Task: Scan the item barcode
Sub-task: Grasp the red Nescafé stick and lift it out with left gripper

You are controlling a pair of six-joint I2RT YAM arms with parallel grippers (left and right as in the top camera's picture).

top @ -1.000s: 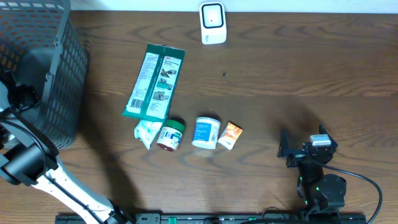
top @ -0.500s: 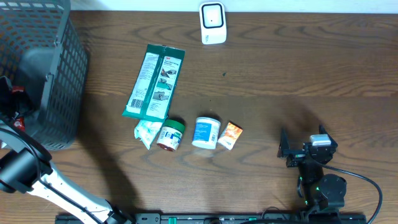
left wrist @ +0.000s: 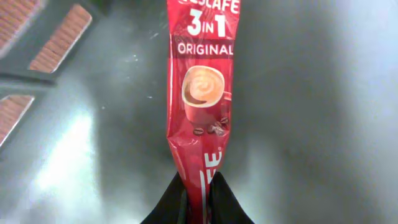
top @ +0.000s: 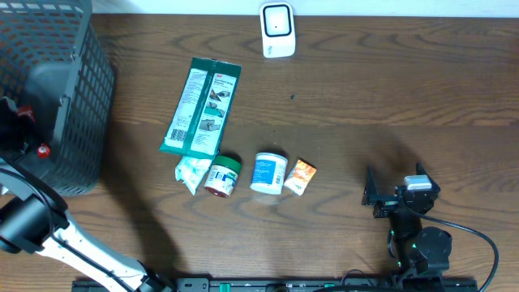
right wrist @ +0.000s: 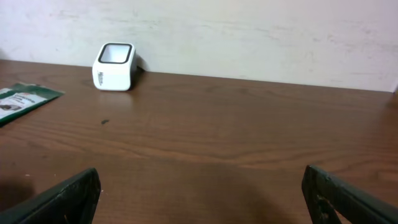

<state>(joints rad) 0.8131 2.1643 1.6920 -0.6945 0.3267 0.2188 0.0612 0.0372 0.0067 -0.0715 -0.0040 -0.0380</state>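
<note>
Left claw [left wrist: 198, 199] pinches a red coffee sachet [left wrist: 200, 93] inside the mesh basket [top: 77, 97], upper left, its wall between sachet and white scanner [top: 277, 30]; right claw [right wrist: 202, 199] gapes wide.

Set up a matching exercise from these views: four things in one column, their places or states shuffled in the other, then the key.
Things:
1. coffee stick
2. scanner
3. basket
4. right gripper

Places or states:
A. open, nothing held
B. left end of the table
C. pinched in the left gripper
D. far table edge

Pairs: 1-C, 2-D, 3-B, 4-A
</note>
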